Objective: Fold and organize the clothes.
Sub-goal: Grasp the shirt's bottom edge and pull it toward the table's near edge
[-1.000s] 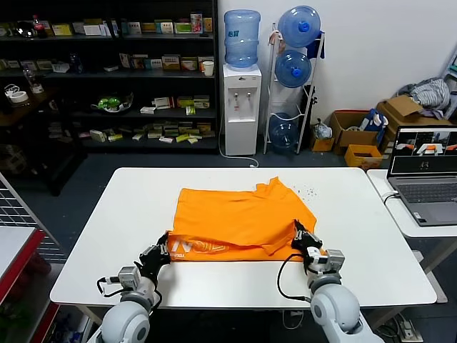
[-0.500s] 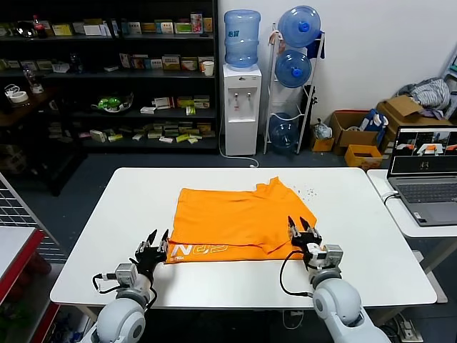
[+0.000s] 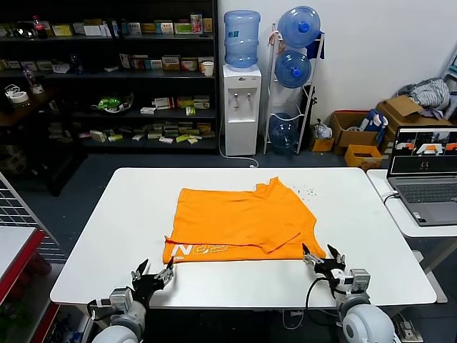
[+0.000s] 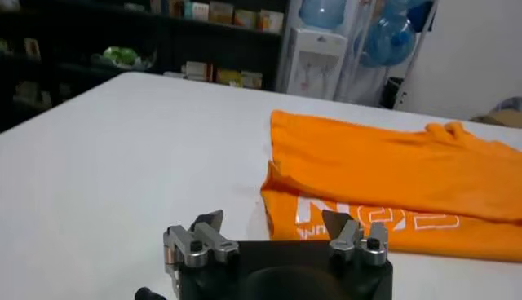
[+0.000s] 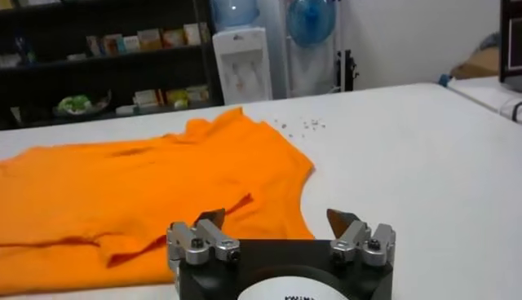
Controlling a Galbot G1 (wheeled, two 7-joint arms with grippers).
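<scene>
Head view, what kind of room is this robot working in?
Probably a lab or test space set up like a small shop: dark shelves stocked with packaged goods, a water dispenser with spare bottles beside it, and an open laptop on a side table. The orange T-shirt lies on a white table.
</scene>
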